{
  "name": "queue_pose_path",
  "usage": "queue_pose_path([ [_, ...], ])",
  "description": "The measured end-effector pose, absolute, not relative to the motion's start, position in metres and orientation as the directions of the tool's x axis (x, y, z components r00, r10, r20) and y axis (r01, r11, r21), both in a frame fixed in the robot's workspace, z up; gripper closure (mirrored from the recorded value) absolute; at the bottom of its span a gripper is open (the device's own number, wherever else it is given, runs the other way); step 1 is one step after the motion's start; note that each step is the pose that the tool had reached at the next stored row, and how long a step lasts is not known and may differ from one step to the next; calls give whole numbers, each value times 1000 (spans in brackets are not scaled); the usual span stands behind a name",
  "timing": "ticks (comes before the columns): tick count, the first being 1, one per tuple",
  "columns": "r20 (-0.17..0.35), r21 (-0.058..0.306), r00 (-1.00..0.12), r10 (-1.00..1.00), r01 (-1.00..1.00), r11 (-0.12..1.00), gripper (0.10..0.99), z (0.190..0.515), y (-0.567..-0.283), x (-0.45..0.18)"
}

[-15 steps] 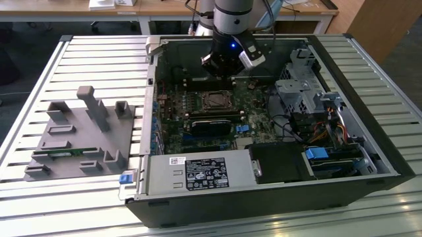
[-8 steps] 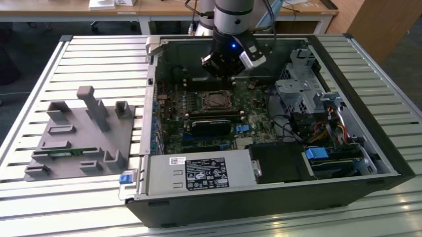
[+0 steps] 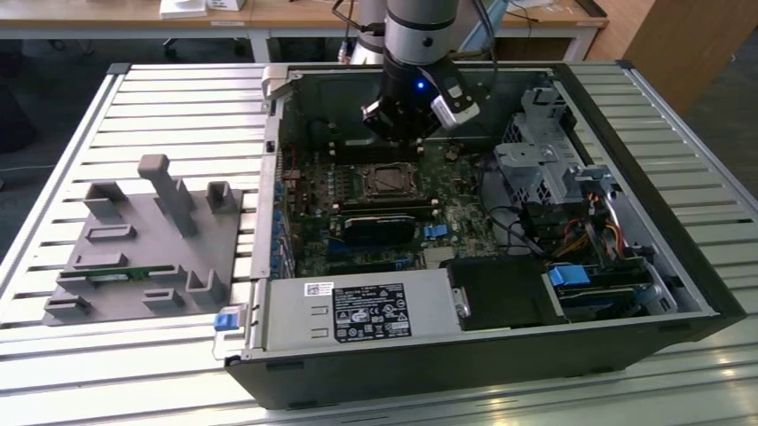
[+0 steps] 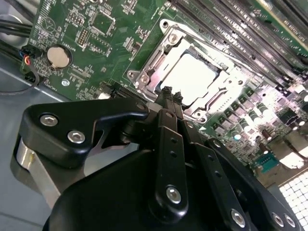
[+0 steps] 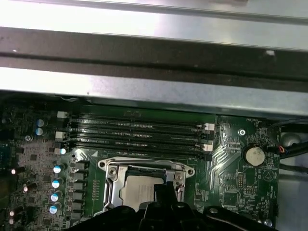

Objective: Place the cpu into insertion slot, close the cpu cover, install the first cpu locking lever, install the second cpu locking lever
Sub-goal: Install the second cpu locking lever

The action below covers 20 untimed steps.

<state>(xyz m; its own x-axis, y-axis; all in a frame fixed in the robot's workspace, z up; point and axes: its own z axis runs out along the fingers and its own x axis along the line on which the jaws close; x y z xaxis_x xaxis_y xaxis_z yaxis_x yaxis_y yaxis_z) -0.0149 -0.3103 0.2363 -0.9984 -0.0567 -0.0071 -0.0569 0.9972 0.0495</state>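
In the exterior view my jaws (image 3: 400,133) hang inside the open computer case (image 3: 663,257), just above the far edge of the insertion slot (image 3: 388,181) on the green motherboard (image 3: 462,222). Out on the slatted counter (image 3: 177,98), toward the exterior view's left, stands a grey fixture block (image 3: 148,248), well apart from my work.

In the second wrist view my jaws (image 4: 171,92) are drawn together, tips meeting, with nothing between them that I can make out. They sit right at the near edge of the socket. The cpu (image 4: 192,77) lies flat in the slot, pale top up, and the cpu cover (image 4: 226,79) appears to be down around it, its silvery frame bordering the chip. A coin cell (image 4: 59,56) sits off on the board, clear of me.

In the first wrist view the cpu (image 5: 139,188) again lies seated, the cover's frame (image 5: 113,180) around it, with the long memory slots (image 5: 139,132) beyond.

I judge placing is done and the cover closed or nearly so; I am at the lever stage. I cannot tell whether either lever is latched. Pressing a thin lever with closed tips calls for sure contact on the lever and no slip onto the chip.
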Motion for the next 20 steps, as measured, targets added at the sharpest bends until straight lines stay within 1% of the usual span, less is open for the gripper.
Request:
queue_pose_path([
  [20,-3,54,-998,-57,-57,997,980,236,-337,-15],
])
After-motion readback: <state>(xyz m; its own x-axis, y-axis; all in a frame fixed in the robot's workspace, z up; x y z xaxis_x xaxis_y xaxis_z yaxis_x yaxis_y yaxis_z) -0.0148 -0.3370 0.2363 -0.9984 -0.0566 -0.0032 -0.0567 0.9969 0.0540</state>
